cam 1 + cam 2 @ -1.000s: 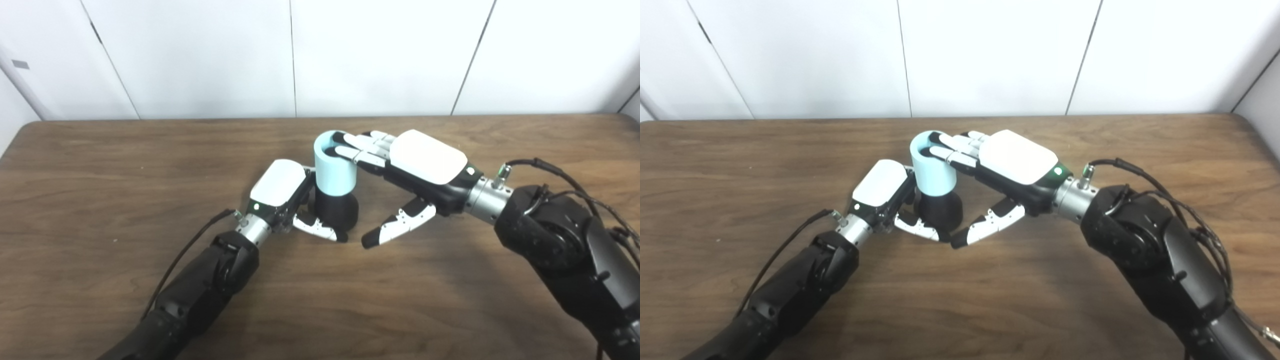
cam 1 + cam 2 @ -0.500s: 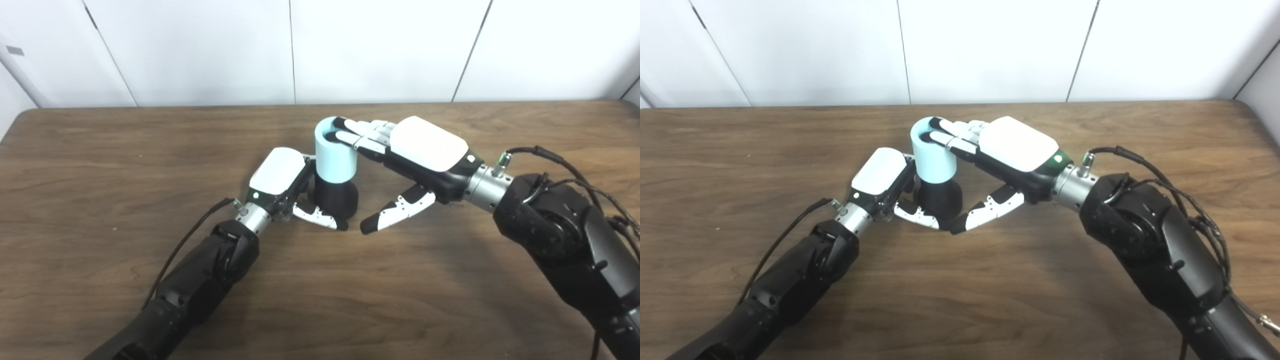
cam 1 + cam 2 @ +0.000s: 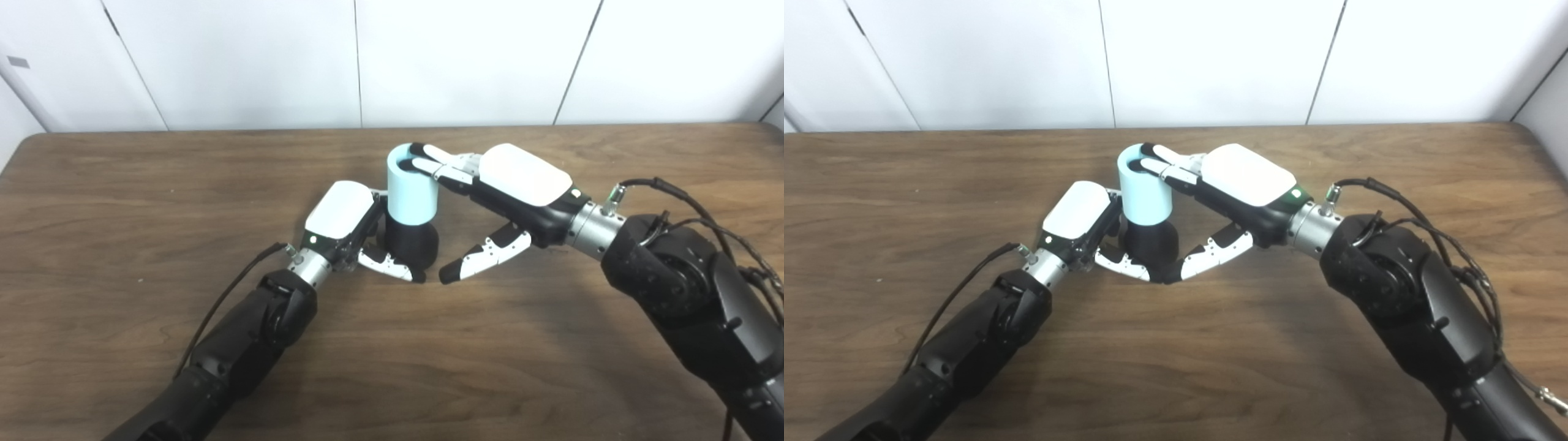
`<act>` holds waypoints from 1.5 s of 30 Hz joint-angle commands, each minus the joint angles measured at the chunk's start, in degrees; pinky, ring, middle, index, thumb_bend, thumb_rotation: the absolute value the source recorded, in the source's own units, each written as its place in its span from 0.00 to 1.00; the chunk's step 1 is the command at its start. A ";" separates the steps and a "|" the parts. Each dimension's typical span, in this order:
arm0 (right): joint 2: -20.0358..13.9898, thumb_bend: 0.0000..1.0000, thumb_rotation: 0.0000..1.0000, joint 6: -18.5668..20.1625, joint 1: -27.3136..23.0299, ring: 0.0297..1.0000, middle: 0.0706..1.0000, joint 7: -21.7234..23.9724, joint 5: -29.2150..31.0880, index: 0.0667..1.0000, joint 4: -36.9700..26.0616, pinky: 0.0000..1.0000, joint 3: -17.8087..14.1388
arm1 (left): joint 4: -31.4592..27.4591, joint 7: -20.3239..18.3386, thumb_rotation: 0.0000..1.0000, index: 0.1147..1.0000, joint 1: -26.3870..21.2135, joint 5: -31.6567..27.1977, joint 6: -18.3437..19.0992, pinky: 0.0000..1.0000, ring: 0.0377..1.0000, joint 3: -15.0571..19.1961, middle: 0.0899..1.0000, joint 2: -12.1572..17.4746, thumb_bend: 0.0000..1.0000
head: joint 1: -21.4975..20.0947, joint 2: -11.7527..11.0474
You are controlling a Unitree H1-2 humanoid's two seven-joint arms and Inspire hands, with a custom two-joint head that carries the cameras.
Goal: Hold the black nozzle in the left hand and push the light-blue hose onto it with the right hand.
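Since the earlier frames the right hand has been lowered a little at the wrist, its thumb drawn closer to the black nozzle, and its fingertips have been kept on the hose's top rim; the nozzle, the hose and the left hand have not been shifted.

At the left, the left arm is brought in from the near edge of the tabletop and angled toward its middle. The left hand is seen from its white back, tilted, pressed against the left side of the nozzle, with its thumb curled around the front of the nozzle's base; the nozzle is grasped in it. Its other fingers are hidden behind the nozzle and hose.

At the middle of the tabletop, somewhat nearer the far edge, the nozzle is stood upright as a short, dark, rounded cylinder. The light-blue hose is seated on top of it as a smooth, pale, open-topped tube, upright, its dark hollow visible from above. Nothing can be made out inside the hollow beyond the fingertips at the rim.

At the right, the right arm is brought in from the near right corner. The right hand is laid nearly flat, fingers stretched leftward, with the fingertips resting on and just inside the hose's rim. Its thumb is spread apart below, pointing toward the nozzle's base; whether it touches cannot be told. The hose is pressed rather than gripped, and the hand is spread wide.
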 commanded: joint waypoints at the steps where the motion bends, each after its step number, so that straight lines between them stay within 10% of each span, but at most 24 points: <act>1: -1.60 0.69 0.76 -4.13 2.60 0.85 0.90 4.08 1.22 0.90 2.30 0.83 3.75 | 3.09 -9.38 0.00 0.43 5.17 1.27 0.65 0.28 0.35 -4.02 0.35 -0.14 0.52 | 0.08 0.05; 18: -3.94 0.68 0.64 -13.67 2.50 0.86 0.87 -1.69 -4.30 0.84 3.99 0.81 5.85 | 2.76 -9.58 0.00 0.43 5.33 0.94 0.79 0.29 0.37 -3.85 0.37 0.01 0.52 | 0.00 0.21; 31: -2.43 0.64 0.76 -0.78 3.66 0.90 0.94 2.49 -3.08 0.93 4.04 0.88 4.33 | 3.19 -8.63 0.00 0.44 5.33 1.32 0.27 0.28 0.35 -3.80 0.36 0.12 0.52 | -0.04 0.18; 45: -1.25 0.64 0.74 -2.73 4.20 0.86 0.92 -2.30 -1.08 0.90 4.25 0.83 2.78 | 3.29 -8.47 0.00 0.44 5.27 1.24 0.15 0.28 0.35 -3.87 0.36 0.06 0.52 | 0.06 0.05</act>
